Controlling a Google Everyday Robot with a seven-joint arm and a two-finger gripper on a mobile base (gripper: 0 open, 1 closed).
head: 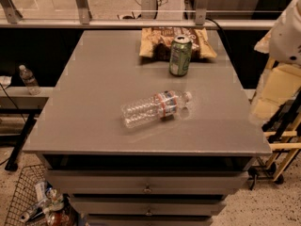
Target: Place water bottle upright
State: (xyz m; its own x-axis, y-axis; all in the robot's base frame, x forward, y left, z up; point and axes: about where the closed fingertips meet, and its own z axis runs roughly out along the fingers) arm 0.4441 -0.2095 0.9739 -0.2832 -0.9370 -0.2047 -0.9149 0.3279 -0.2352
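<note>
The water bottle [155, 108] lies on its side on the grey counter [89, 88], in front of the green can [180, 55] and a little to the can's left, apart from it and nearer the front edge. Its long axis runs mostly left to right, slightly skewed. The white cap [187, 96] is the end closer to the can, and the clear ribbed base points away to the front-left. The label band sits toward the cap end. Nothing touches the bottle.

Just behind the can, a snack bag [155, 44] lies flat. Far to the can's left, off the counter, 1 smaller clear bottle [29, 79] stands on a lower ledge; it is not the target.

The gripper is partly in view. A pale rounded shape [288, 29], probably part of the arm, and the gripper's pale fingers show to the can's right, past the counter's edge, and the jaws stand open and hold nothing.

Judged from this, the bottle lies left of and in front of that arm part, and it has not yet been stood up. The jaws would likely need to close across the ribbed body, square to the long axis, then swing the cap end upward.
</note>
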